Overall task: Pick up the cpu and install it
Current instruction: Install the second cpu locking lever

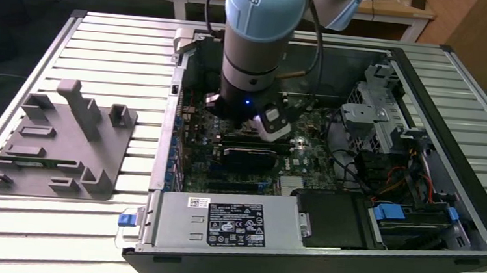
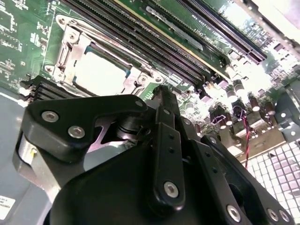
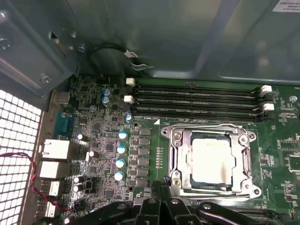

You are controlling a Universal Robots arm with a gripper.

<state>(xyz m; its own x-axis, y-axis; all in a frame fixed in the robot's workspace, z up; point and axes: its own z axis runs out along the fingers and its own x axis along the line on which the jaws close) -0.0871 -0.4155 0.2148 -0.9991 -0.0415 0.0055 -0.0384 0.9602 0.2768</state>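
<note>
One cpu (image 3: 212,162) in one socket (image 3: 178,157), several memory slots (image 3: 197,99), one grey fixture (image 1: 55,144).

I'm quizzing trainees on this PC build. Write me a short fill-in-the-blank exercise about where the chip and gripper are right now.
1. The cpu lies inside the metal-framed ____ on the motherboard.
2. The gripper holds ____.
3. In the first wrist view, the long memory slots run between the socket and the case ____.
4. In the exterior view, the grey fixture sits outside the computer case, on that view's ____.

Missing words: socket; nothing; wall; left
</note>
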